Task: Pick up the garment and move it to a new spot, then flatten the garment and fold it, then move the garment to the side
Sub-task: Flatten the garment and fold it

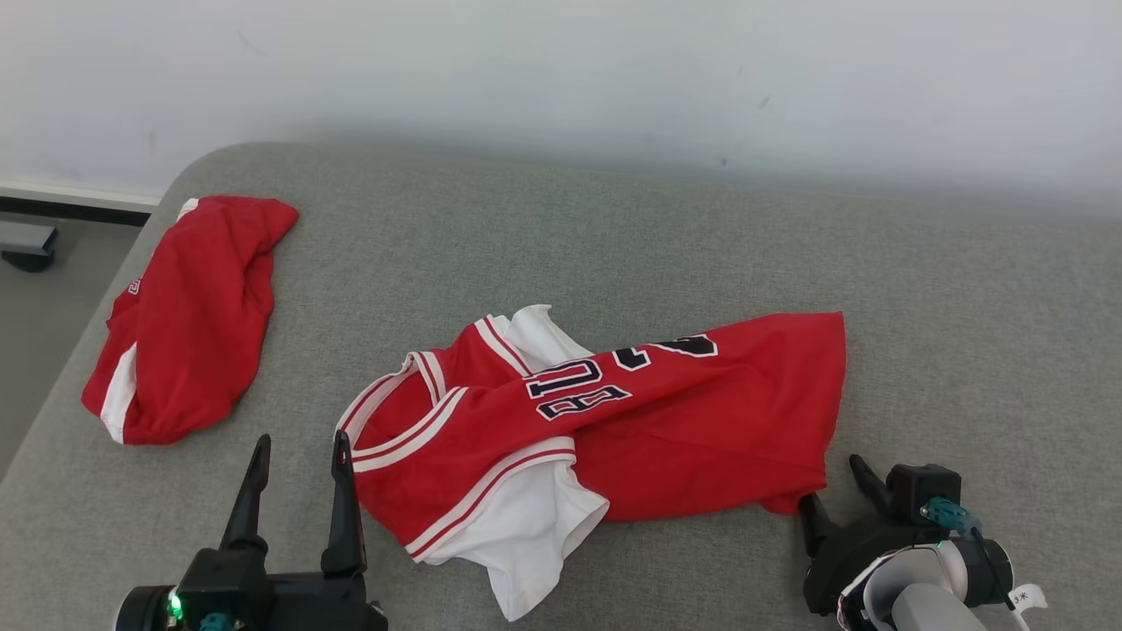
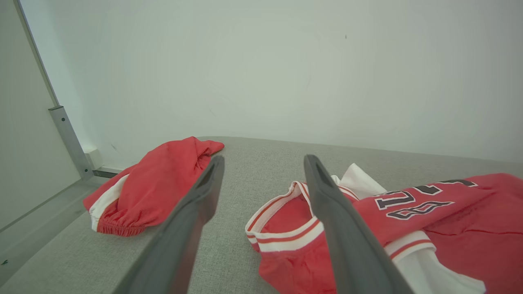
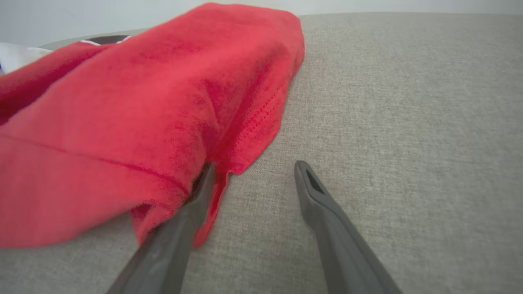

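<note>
At the far left of the padded surface (image 1: pixel 666 237), covered in a grey, finely woven cloth, lay a pair of red shorts (image 1: pixel 188 315). They were bunched into a long lump, with a white side stripe and a gathered waistband. The left gripper (image 1: pixel 301 438) stood next, its two dark, tapering fingers spread wide and empty, the inner one just beside the jersey's collar. It was not touching.

The jersey (image 1: pixel 649 412) sprawled across the middle of the surface, rumpled and twisted. It was of smooth red knit with a ribbed V-neck in red and white bands, soft white sleeves and black numerals edged in white. Its plain stitched hem ended near the right gripper (image 1: pixel 830 480). That claw also gaped wide, closed on nothing. In the right wrist view, a fold of the hem lay against one finger (image 3: pixel 192 212).
</note>
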Controlling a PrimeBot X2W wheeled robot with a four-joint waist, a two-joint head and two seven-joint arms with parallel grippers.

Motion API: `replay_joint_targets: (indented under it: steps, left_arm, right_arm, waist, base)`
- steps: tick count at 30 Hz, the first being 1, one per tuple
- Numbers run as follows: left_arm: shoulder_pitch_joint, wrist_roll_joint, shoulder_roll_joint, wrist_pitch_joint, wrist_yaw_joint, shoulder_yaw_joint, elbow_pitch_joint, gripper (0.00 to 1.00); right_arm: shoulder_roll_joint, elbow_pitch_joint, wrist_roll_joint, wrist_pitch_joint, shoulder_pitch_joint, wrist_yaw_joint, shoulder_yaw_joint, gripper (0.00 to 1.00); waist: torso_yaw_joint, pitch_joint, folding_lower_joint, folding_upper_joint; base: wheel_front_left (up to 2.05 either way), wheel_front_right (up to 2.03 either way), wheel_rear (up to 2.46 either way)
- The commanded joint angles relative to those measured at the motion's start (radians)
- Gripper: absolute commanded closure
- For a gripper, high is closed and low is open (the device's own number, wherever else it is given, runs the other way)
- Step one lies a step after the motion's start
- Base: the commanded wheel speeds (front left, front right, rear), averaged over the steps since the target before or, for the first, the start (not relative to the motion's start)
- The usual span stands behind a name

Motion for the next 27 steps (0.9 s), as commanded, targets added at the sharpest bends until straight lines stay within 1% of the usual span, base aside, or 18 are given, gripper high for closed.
replay_joint_targets:
  steps: [1,5,6,7,8,11,15,21,22,23,27]
  left_arm:
    - [-0.008,0.006,-0.005,-0.003,-0.003,0.001,0.002,0.0]
    - [-0.015,0.008,-0.011,-0.003,-0.01,-0.001,0.012,0.0]
    - [-0.017,0.01,-0.013,-0.003,-0.013,-0.002,0.016,0.0]
    - [-0.02,0.011,-0.015,-0.003,-0.015,-0.003,0.019,0.0]
    - [-0.02,0.011,-0.016,-0.003,-0.015,-0.003,0.022,0.0]
    - [-0.013,0.013,-0.017,-0.003,-0.021,0.004,0.029,0.0]
    - [0.011,0.019,-0.017,-0.003,-0.029,0.01,0.042,0.0]
    - [0.045,0.018,-0.012,-0.003,-0.035,0.033,0.045,0.0]
    - [0.054,0.018,-0.013,-0.003,-0.038,0.037,0.043,0.0]
    - [0.057,0.017,-0.014,-0.003,-0.04,0.038,0.042,0.0]
    - [0.055,0.016,-0.019,-0.003,-0.049,0.03,0.048,0.0]
  right_arm:
    - [0.0,0.009,0.003,-0.005,-0.005,-0.002,0.003,0.0]
    - [0.02,0.088,0.014,-0.006,-0.029,-0.002,0.031,0.0]
    - [0.026,0.109,0.022,-0.004,-0.033,-0.002,0.04,0.48]
    - [0.031,0.129,0.025,-0.004,-0.038,-0.002,0.052,0.84]
    - [0.036,0.148,0.03,-0.005,-0.042,-0.002,0.063,1.0]
    - [0.035,0.168,0.041,-0.017,-0.056,-0.002,0.084,1.0]
    - [-0.015,0.152,0.048,-0.027,-0.046,-0.002,0.078,1.0]
    - [-0.097,-0.03,0.041,-0.029,0.033,-0.002,0.007,1.0]
    - [-0.118,-0.096,0.047,-0.029,0.073,-0.002,-0.016,1.0]
    - [-0.126,-0.127,0.054,-0.029,0.094,-0.002,-0.028,1.0]
    - [-0.155,-0.241,0.074,-0.029,0.187,-0.002,-0.024,1.0]
  waist:
    - [0.01,0.01,-0.0001,0.0]
    - [0.015,0.014,-0.0001,0.0]
    - [0.017,0.014,-0.0001,0.0]
    - [0.019,0.011,-0.0001,0.0]
    - [0.02,0.009,-0.0001,0.0]
    - [0.011,-0.005,-0.0001,0.0]
    - [-0.011,-0.035,-0.0001,0.0]
    - [-0.078,-0.079,-0.0001,0.0]
    - [-0.102,-0.087,-0.0001,0.0]
    - [-0.113,-0.09,-0.0001,0.0]
    - [-0.141,-0.092,-0.0001,0.0]
  base:
    - [0.0,0.0,0.0]
    - [0.0,0.0,0.0]
    - [0.0,0.0,0.0]
    - [0.0,0.0,0.0]
    - [0.0,0.0,0.0]
    - [0.0,0.0,0.0]
    - [0.0,0.0,0.0]
    - [0.0,0.0,0.0]
    - [0.0,0.0,0.0]
    - [0.0,0.0,0.0]
    - [0.0,0.0,0.0]
